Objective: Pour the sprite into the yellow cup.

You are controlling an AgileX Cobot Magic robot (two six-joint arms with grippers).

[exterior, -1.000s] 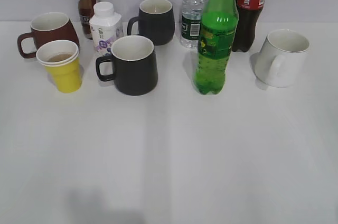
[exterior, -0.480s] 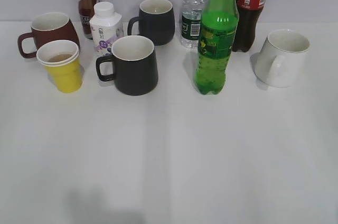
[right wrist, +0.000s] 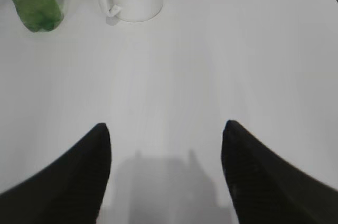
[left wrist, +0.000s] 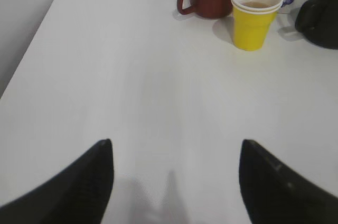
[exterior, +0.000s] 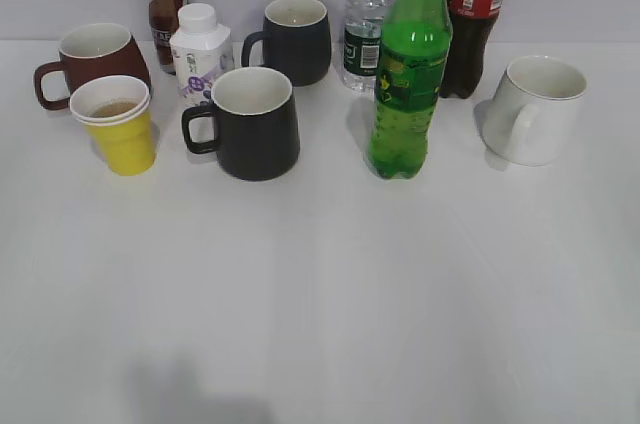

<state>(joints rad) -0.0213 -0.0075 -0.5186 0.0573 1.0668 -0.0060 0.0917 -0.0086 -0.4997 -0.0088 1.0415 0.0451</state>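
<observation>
Sprite (exterior: 405, 74) upright, well apart from yellow cup (exterior: 118, 126)

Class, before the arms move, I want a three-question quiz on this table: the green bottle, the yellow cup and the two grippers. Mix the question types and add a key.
1. True or false: the sprite stands upright with its cap on.
2. Which object stands directly behind the yellow cup?
A. the white mug
B. the dark red mug
C. the cola bottle
3. Fill in: the left gripper and the right gripper are both ____ and hold nothing.

Key
1. True; the green cap is on top.
2. B; the wrist view shows the mug just behind the cup.
3. open; each pair of jaws is spread over bare table.
</observation>
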